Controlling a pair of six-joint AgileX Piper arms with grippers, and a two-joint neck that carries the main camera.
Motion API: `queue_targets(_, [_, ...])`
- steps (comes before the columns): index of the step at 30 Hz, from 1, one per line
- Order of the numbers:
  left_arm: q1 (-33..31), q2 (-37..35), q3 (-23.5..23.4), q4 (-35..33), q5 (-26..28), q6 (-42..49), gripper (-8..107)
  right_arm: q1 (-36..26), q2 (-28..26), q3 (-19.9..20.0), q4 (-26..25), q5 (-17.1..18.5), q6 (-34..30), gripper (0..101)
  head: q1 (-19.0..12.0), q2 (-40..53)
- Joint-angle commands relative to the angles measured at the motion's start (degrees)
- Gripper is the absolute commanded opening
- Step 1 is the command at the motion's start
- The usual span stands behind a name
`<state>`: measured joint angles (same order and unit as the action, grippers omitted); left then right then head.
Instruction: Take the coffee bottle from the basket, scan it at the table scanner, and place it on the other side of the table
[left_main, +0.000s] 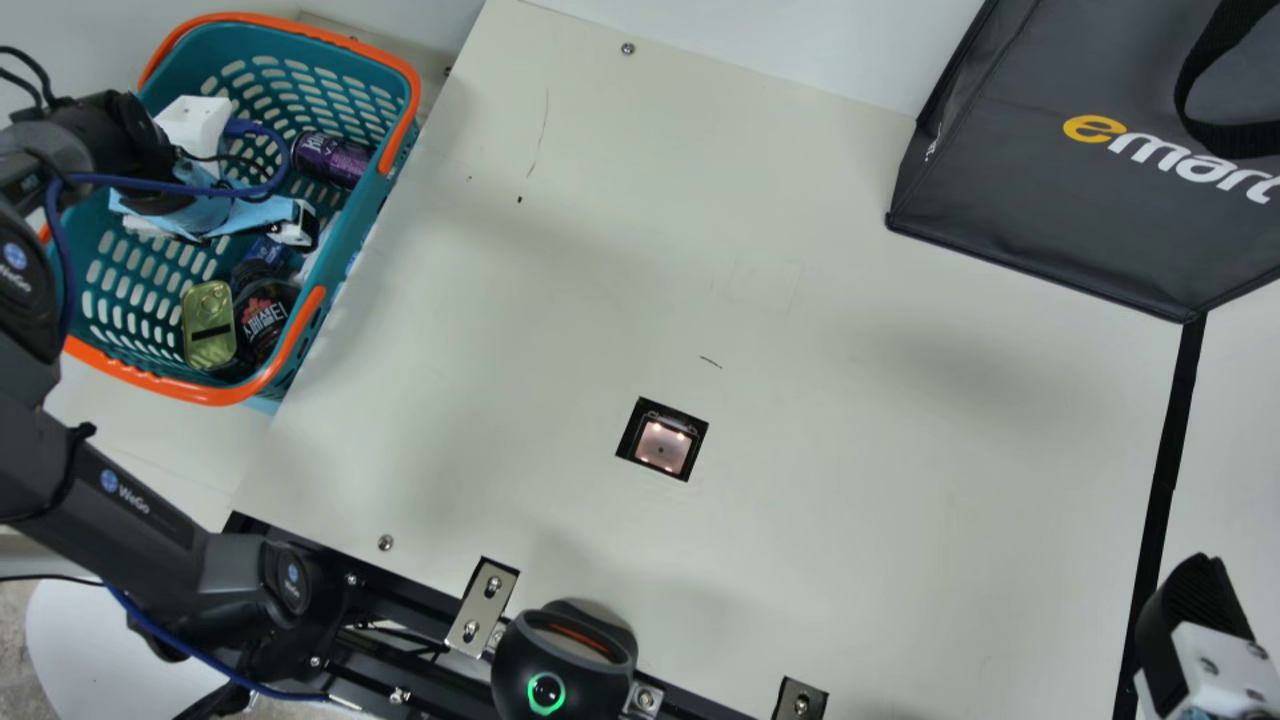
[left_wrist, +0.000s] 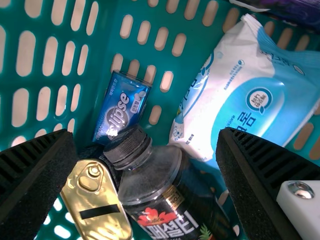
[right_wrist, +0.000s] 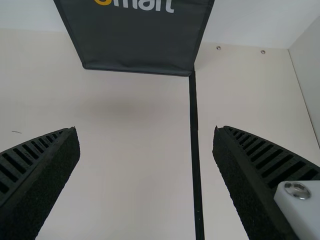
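Note:
In the main view my left gripper (left_main: 205, 205) is inside the basket (left_main: 225, 398), above its contents. The coffee bottle (left_main: 265, 312), dark with a black cap, lies near the basket's front corner. The left wrist view has my left gripper (left_wrist: 146, 137) open, with the bottle (left_wrist: 162, 192) below and between its spread fingers, not held. The table scanner (left_main: 662, 446) is a lit square window in the tabletop. At the main view's lower right is my right gripper (left_main: 1200, 635). The right wrist view has the right gripper (right_wrist: 145, 132) open and empty over the table.
Around the bottle are a gold can (left_wrist: 97, 200), a blue box (left_wrist: 120, 107), a wipes pack (left_wrist: 245, 90) and a purple can (left_main: 332, 160). A dark bag (left_main: 1020, 190) stands at the back right. A black strip (left_main: 1170, 450) runs down the table's right side.

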<state>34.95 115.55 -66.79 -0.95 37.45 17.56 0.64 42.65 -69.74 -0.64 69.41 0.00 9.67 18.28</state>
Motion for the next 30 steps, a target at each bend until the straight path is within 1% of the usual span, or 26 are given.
queue_targets(1, [-0.17, 0.4, 0.14, 0.19, -0.23, -1.31, 90, 0.0, 0.0, 0.0, 0.0, 0.0, 0.0, 95, -1.75, 0.14])
queue_targets(13, [-0.21, 2.18, 0.89, 2.53, -1.91, -9.94, 90, 0.0, 0.0, 0.0, 0.0, 0.0, 0.0, 95, -1.75, 0.14])
queue_targets(30, [0.23, 3.07, 1.39, 4.62, -2.12, -21.52, 90, 0.0, 0.0, 0.0, 0.0, 0.06, 0.0, 95, -1.75, 0.14])
